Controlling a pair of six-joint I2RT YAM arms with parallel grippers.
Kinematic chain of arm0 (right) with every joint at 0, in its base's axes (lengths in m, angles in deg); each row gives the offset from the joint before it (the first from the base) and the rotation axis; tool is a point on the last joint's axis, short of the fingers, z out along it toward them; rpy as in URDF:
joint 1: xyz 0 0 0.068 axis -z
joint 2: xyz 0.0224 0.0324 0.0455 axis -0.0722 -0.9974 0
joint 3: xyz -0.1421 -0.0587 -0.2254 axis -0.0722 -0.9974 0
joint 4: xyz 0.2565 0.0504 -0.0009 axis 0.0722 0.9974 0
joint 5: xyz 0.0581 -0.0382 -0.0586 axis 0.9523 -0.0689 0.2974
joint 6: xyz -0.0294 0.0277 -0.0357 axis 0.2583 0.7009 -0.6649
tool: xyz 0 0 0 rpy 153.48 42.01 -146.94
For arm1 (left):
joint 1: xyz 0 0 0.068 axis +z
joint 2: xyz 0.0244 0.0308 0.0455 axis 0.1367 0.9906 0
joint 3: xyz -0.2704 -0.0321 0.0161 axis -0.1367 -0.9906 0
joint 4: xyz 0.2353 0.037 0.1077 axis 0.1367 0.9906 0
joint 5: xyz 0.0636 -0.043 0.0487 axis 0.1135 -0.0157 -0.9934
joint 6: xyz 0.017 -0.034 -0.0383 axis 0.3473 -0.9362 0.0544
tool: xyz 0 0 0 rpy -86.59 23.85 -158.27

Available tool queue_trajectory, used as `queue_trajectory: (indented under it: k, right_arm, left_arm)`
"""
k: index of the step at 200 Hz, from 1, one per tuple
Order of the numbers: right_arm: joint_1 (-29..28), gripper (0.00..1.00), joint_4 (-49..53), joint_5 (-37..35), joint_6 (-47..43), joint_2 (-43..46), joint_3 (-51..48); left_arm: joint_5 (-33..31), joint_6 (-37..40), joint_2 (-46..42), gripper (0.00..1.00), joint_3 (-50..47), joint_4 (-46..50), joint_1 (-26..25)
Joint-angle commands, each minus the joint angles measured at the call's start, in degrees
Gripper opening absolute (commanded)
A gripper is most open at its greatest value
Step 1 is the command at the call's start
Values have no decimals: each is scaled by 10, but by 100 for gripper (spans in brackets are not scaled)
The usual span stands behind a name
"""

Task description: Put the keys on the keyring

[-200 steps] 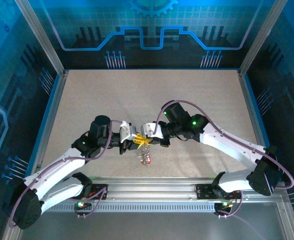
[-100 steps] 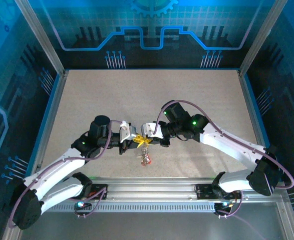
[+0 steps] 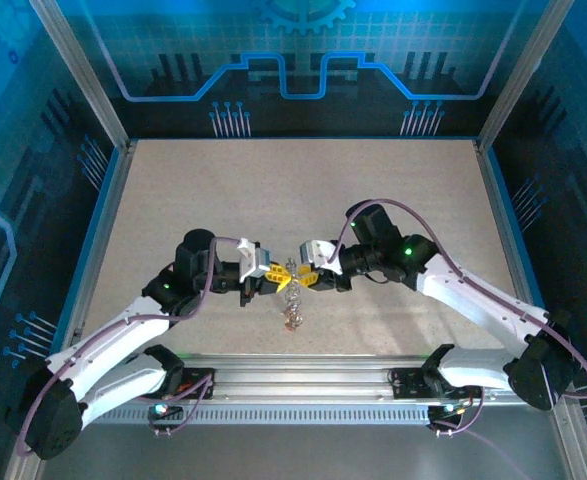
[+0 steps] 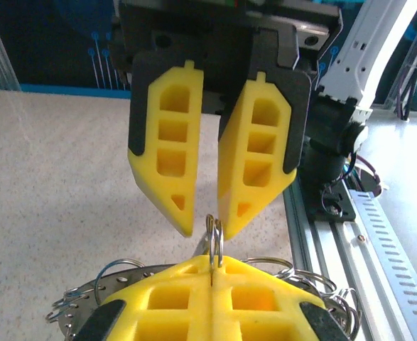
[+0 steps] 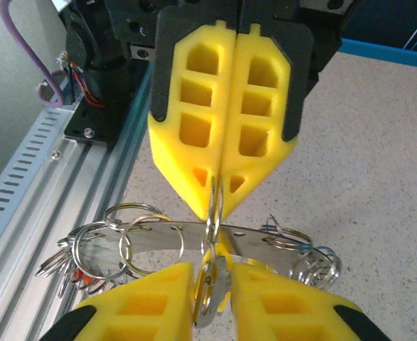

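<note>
My left gripper is shut on a small split ring that stands upright between its yellow fingertips. That ring hangs on the keyring, a curved silver band with holes and many small rings. The band dangles below both grippers. My right gripper faces the left one tip to tip, its fingers slightly apart on either side of the ring. A key with a yellow head and silver blade shows in the gap between the right fingers. Red key tags hang at the band's end.
An aluminium rail with the arm bases runs along the near table edge, just in front of the hanging keyring. Metal posts and blue walls enclose the speckled table, which stretches away beyond the grippers.
The right arm has swung to the right and its gripper has drawn back from overlapping the left one. The left gripper has closed on the ring, shifted slightly.
</note>
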Motion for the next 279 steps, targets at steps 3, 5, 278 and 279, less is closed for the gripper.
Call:
queue_trajectory:
  k: [3,5,278,279]
  right_arm:
    - [6,23,-17,46,7,11,-12]
    - [6,23,-18,47,8,12,-13]
    - [16,3,-65,48,31,0,-19]
    - [16,2,-64,48,31,0,-19]
  left_arm:
    - [33,-25,-6,0,-7,-72,-1]
    - [34,-25,-5,0,-7,-75,-1]
    - [11,-82,29,10,-47,-204,-2]
    - [9,-83,28,12,-47,-204,-2]
